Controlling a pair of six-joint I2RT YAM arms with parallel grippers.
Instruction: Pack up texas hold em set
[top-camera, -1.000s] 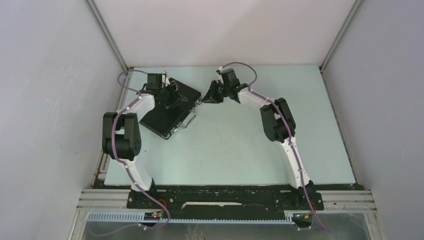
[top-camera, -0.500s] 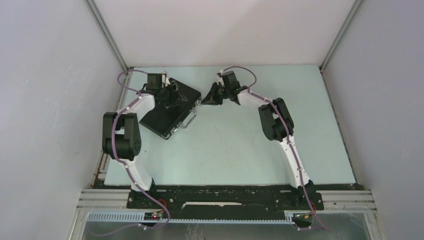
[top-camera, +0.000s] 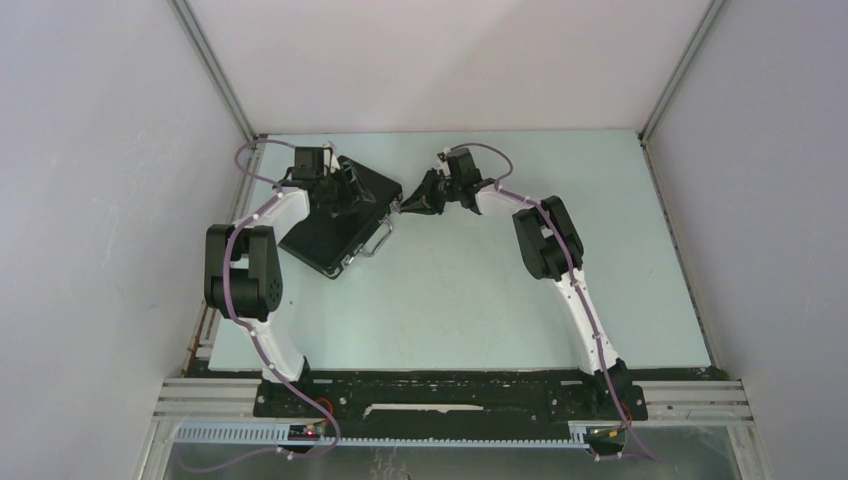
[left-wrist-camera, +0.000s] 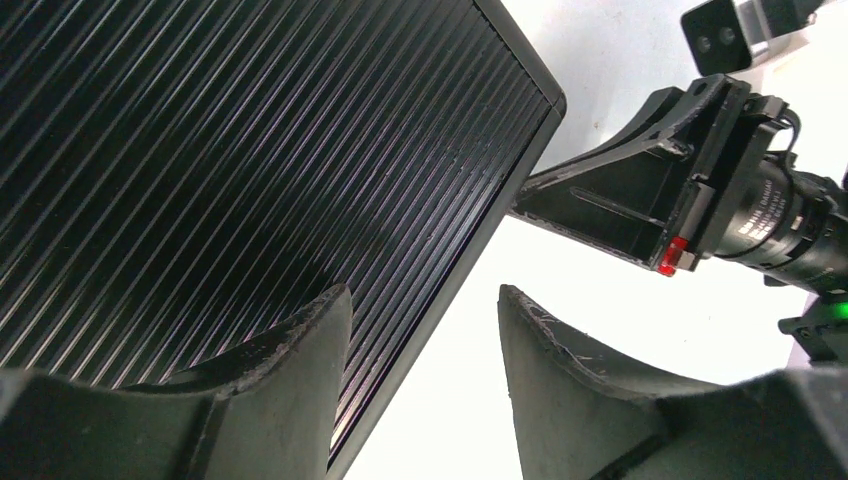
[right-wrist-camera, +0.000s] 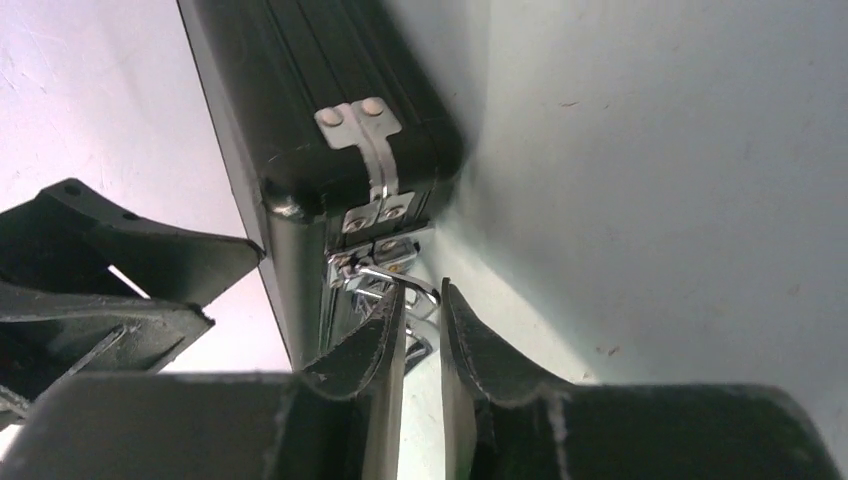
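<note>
Right wrist view first. Drawn in to a thin slit at the right pincer (right-wrist-camera: 422, 300), with the tips set against the small silver wire latch (right-wrist-camera: 392, 280) on the front edge of the small black ribbed rectangular case with silver fittings (right-wrist-camera: 300, 80). Cannot tell whether nipping the wire loop or only pushing on it. Judged to be working that latch home, hence the low approach across the pale green worktop (right-wrist-camera: 650, 200), in line with the seam. Just above the latch, a riveted silver hasp (right-wrist-camera: 350, 118) folded over the case's corner. Closed along the seam as far as visible.

Left wrist view next. Spread to a middling gap at the left pincer (left-wrist-camera: 422, 296) and gripping nothing: one finger over the ribbed lid, the other hanging past the lid's edge above the worktop. Cannot tell whether actually touching the lid. Probably parked there to pin the case and keep it from skidding under the push from the opposite side. Visible here too, the right pincer's tip right at the lid's corner.

Top external view last. Lying askew at the far left of the worktop, with the silver handle (top-camera: 378, 240) turned toward the middle and an arm reaching in from either side. No loose pieces of the set in sight; likely shut inside, leaving only the latching.
</note>
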